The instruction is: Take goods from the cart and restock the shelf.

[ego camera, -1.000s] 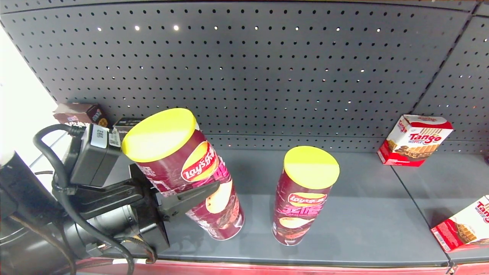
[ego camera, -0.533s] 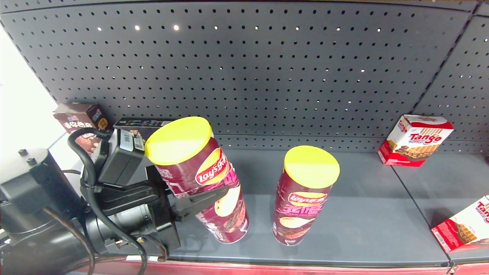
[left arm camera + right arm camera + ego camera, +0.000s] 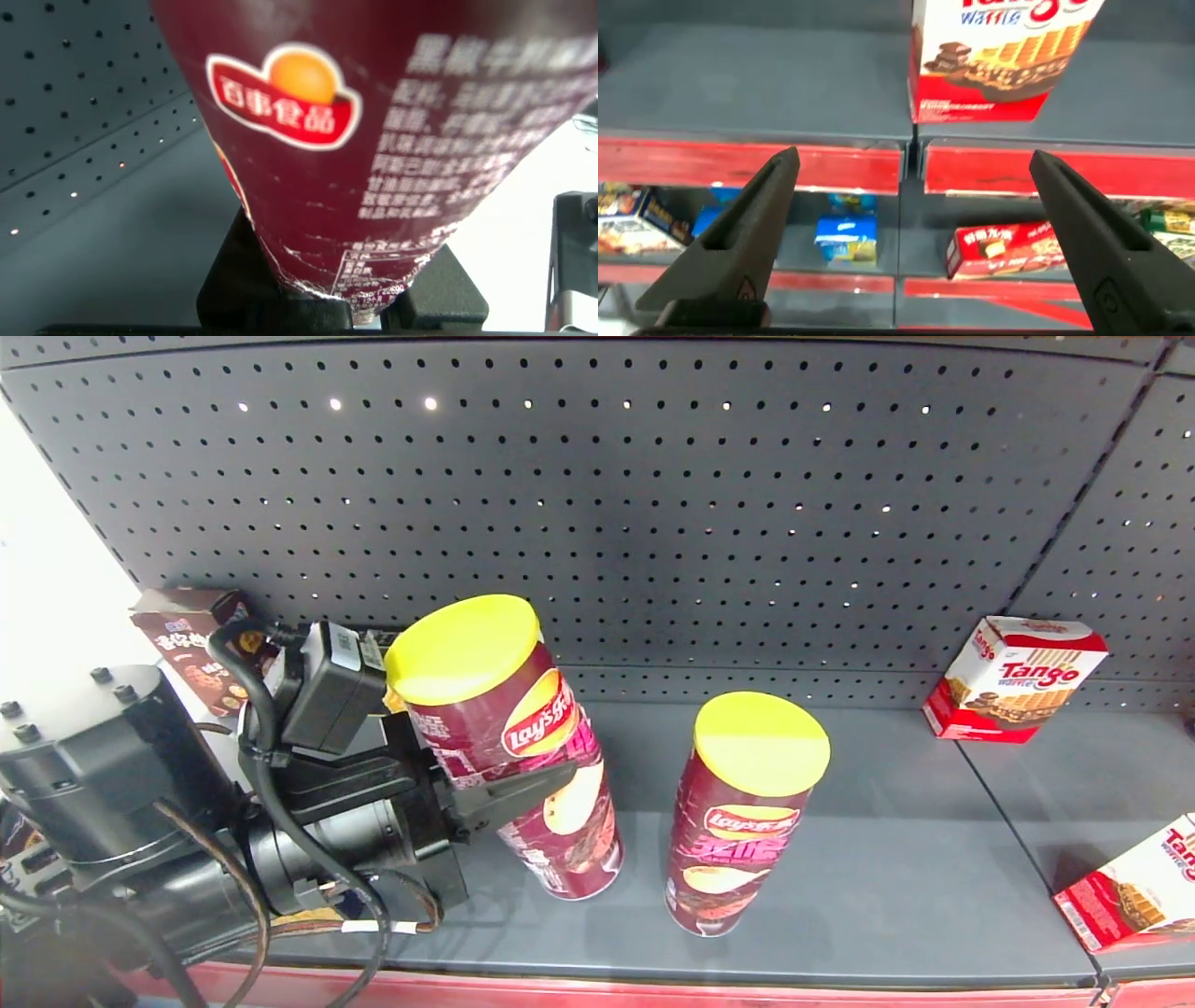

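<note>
Left gripper (image 3: 495, 756) clamped around a tilted yellow-lidded can (image 3: 551, 728) at the left of the shelf (image 3: 887, 859), second can (image 3: 747, 803) upright just beside it, wafer box (image 3: 1013, 679) back right, brown box (image 3: 182, 625) back left

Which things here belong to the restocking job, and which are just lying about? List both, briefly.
In the job:
- left gripper, fingers shut on the held chip can
- standing chip can beside it
- shelf

Lying about:
- wafer box at the back right
- second wafer box at the right edge
- brown snack box at the back left
- right gripper, open, holding nothing
</note>
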